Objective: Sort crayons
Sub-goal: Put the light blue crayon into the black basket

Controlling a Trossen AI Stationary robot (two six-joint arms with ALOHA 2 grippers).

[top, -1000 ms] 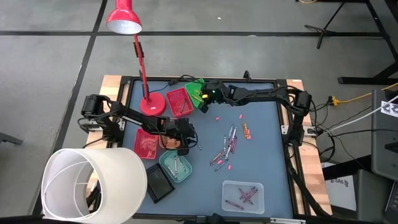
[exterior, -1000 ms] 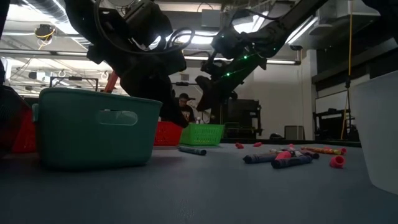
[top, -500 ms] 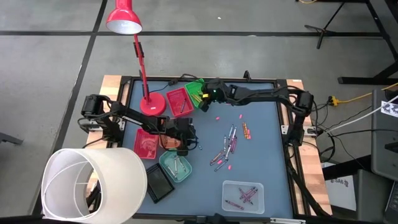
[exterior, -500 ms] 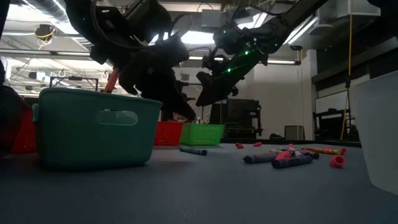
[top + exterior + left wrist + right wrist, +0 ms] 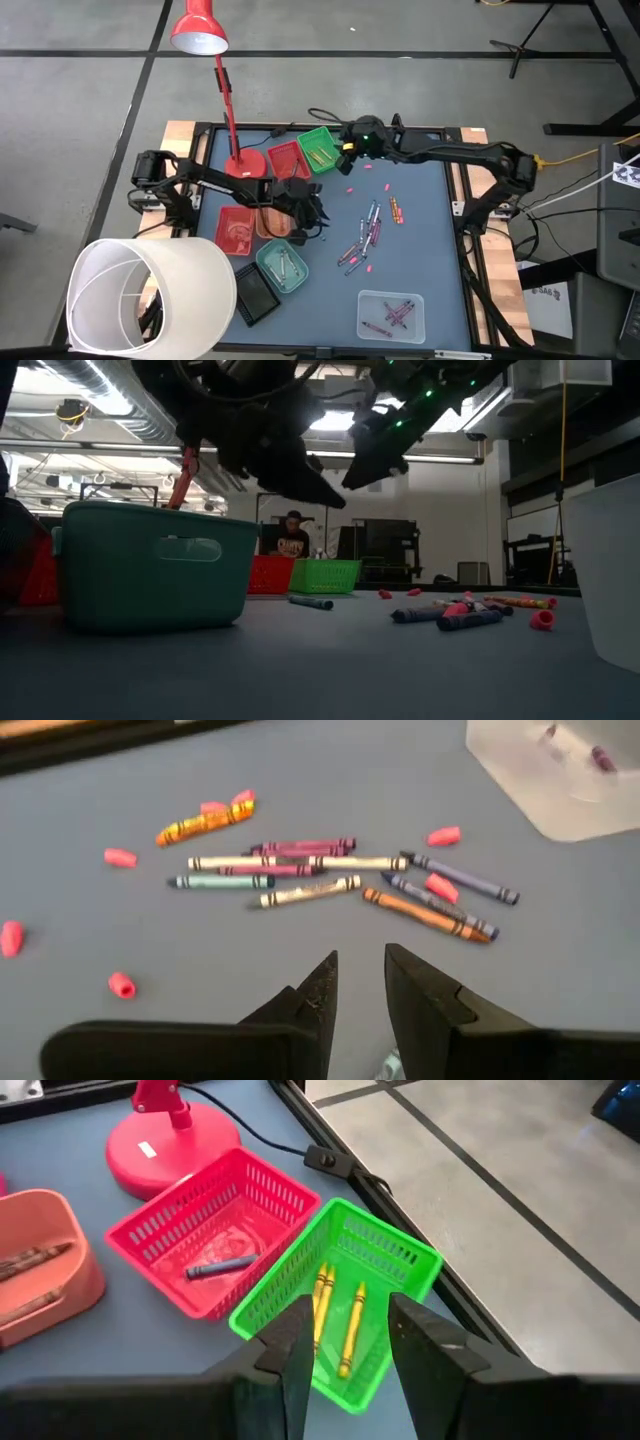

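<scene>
Loose crayons point(image 5: 366, 238) lie in a cluster mid-bench point(image 5: 420, 230), with three yellow ones in the green basket point(image 5: 345, 1295) and one in the red basket point(image 5: 215, 1230) beside it. The left gripper point(image 5: 360, 982) hangs near the cluster, fingers slightly apart, empty. The right gripper point(image 5: 345, 1348) hangs over the green basket, fingers apart, empty.

You've got bare grey bench point(image 5: 425, 250) right of the loose crayon scatter point(image 5: 365, 238). The left side is crowded: red desk lamp point(image 5: 232, 130), coloured plastic baskets point(image 5: 283, 266), big white cylinder point(image 5: 150, 295).
</scene>
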